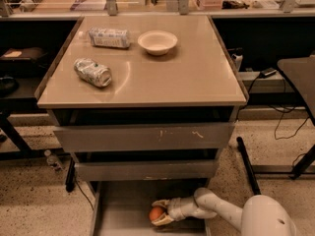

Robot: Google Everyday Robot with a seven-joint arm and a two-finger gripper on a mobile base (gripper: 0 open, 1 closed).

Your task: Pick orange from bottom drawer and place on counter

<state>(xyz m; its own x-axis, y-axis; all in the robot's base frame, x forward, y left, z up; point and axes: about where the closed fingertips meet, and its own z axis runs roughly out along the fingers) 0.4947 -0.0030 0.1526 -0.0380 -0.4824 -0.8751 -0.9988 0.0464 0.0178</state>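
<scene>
My gripper [155,213] is low inside the bottom drawer [123,211], reaching in from the drawer's right side; its fingers [162,202] have closed in, one behind the orange [157,214] and one in front of it, so the fruit sits between them; I cannot tell whether either pad presses on it. The orange rests on the drawer's grey floor, right of the middle and nearer the right wall than the left; bare floor runs from it to the left wall. My arm [221,211] crosses the drawer's right edge; directly above hangs the front of the middle drawer [142,170], with the upper drawer [142,137] above that, both pulled out a little, so the room overhead is tight near the cabinet.

The counter [197,77] tops the cabinet; a white bowl [157,42] stands near its rear edge at the middle, a wrapped packet [109,37] lies by the rear left corner, and a crushed can [92,72] lies near the left edge; the right half and the front edge show bare tan top.
</scene>
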